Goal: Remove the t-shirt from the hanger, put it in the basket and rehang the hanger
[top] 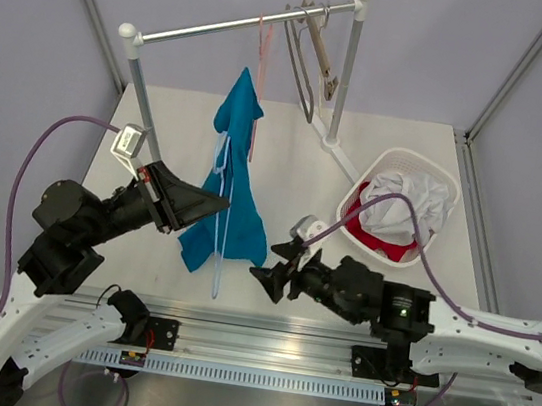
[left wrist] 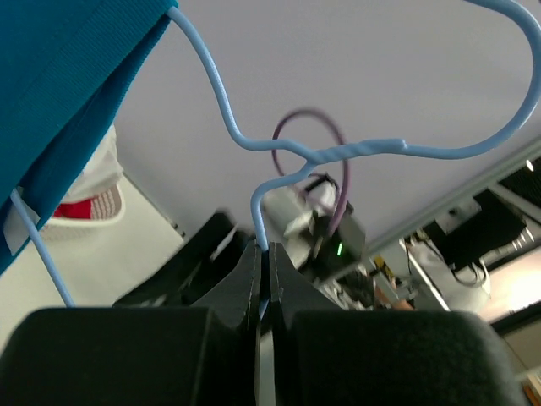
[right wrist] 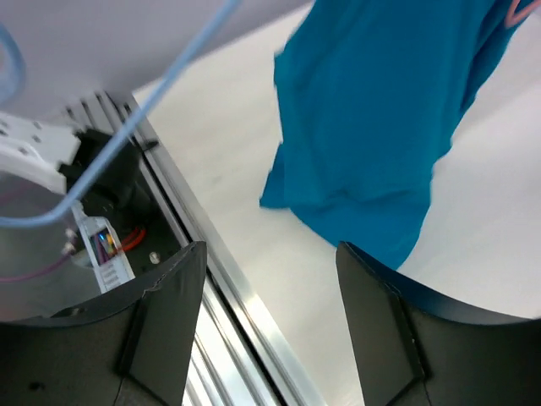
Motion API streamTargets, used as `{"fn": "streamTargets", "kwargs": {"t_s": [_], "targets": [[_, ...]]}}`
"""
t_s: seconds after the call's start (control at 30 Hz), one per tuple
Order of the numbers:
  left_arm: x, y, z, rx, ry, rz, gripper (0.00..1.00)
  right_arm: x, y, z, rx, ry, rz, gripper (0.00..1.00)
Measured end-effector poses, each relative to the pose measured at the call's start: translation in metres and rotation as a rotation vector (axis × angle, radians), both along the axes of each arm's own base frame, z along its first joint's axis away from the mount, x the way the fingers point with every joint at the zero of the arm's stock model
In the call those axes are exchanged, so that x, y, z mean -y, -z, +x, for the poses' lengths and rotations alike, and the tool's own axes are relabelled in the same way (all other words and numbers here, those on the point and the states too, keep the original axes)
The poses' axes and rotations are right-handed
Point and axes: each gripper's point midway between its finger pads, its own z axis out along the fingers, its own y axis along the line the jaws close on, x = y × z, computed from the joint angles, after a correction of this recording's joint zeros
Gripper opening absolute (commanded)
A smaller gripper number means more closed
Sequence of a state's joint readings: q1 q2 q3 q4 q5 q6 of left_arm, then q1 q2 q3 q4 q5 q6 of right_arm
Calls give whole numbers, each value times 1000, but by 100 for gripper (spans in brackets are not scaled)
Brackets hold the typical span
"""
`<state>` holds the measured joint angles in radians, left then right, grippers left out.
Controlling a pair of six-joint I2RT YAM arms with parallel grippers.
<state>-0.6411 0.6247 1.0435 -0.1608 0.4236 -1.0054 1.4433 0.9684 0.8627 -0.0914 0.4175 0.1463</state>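
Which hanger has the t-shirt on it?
The light blue wire hanger in the left claw, teal t-shirt draped on it. The pink hanger and grey hangers hang bare on the rail.

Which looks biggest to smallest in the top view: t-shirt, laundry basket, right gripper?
1-2. t-shirt and laundry basket: too alike to rank; the shirt is longer, the basket wider.
3. right gripper: clearly smallest.

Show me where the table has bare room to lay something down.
Bare table lies between the t-shirt and the laundry basket, with a smaller patch between the rack's left post and the t-shirt. It is crowded at the near edge, where the left gripper and the open right gripper flank the t-shirt's lower end.
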Motion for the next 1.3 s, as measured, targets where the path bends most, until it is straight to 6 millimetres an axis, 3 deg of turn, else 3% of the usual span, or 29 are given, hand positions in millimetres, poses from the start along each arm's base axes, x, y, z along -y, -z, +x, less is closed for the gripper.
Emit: {"fn": "streamTargets", "kwargs": {"t_s": [0.1,0.2,0.23,0.37,0.43,0.53,0.63,0.9,1.03,1.07,1.17,1.3], "targets": [[2,16,-18,5,81,39,0,22,-50,11,25,18,122,60],[4,30,-33,-2,162,74,0,31,-90,25,60,60,189,67],[5,34,-38,-7,193,89,0,31,-102,29,75,64,191,75],[5,41,-54,-14,273,115,0,21,-125,49,138,47,136,84],[3,41,-63,-8,306,119,0,14,-119,62,152,31,74,84],[0,40,-74,10,345,118,0,8,-94,71,142,-7,-24,82],[-3,38,-82,23,373,119,0,6,-75,66,123,-73,-89,81],[-4,37,-90,22,415,120,0,-10,-61,48,95,-216,-102,77],[-5,36,-92,15,421,117,0,-24,-52,51,84,-223,-63,55],[-5,36,-93,15,421,116,0,-27,-50,53,79,-220,-53,36],[-7,35,-96,16,421,116,0,-30,-46,59,79,-187,-22,7],[-9,32,-98,22,420,118,0,-23,-59,74,109,-81,34,0]]}}
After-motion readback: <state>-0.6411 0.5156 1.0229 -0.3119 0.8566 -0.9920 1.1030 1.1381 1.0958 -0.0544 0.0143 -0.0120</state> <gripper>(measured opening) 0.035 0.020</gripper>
